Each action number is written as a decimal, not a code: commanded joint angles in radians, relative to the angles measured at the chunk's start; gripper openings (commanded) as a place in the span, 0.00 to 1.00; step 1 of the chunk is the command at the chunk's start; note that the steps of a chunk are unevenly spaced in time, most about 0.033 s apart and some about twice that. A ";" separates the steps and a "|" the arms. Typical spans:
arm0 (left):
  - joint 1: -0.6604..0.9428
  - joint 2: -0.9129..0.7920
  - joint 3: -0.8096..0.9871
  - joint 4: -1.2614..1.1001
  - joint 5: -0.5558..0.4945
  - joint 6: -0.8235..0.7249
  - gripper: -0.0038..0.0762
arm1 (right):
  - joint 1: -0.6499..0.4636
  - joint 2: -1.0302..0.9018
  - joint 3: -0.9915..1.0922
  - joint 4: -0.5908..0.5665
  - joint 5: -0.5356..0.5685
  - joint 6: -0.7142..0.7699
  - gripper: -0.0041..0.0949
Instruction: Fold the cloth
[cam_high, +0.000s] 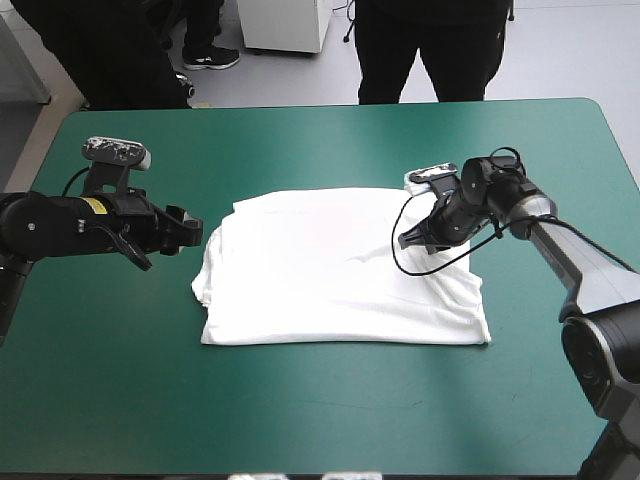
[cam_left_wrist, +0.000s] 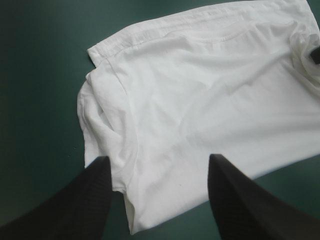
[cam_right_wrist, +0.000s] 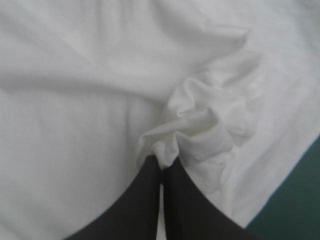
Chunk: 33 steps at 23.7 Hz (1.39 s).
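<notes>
While the T-shirt (cam_high: 340, 290) lies spread flat mid-table on the teal-green cover (cam_high: 300, 420), long axis left to right, the right gripper (cam_high: 406, 241) sits on its right side, fingers pinched on a bunched fold (cam_right_wrist: 200, 130). The left gripper (cam_high: 194, 232) hangs just off the left edge, fingers spread, empty, shirt straight ahead. Only the right wrist view shows the pinch.
</notes>
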 joint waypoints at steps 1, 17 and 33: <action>-0.002 -0.021 -0.034 -0.015 -0.039 -0.004 0.57 | 0.007 0.000 -0.028 -0.006 -0.035 -0.011 0.02; -0.002 -0.011 -0.034 0.248 0.042 -0.134 0.57 | 0.005 -0.099 -0.183 -0.063 0.206 -0.041 0.64; -0.002 0.416 -0.034 0.285 -0.038 -0.125 0.62 | -0.113 -0.187 -0.183 -0.207 0.155 0.000 0.64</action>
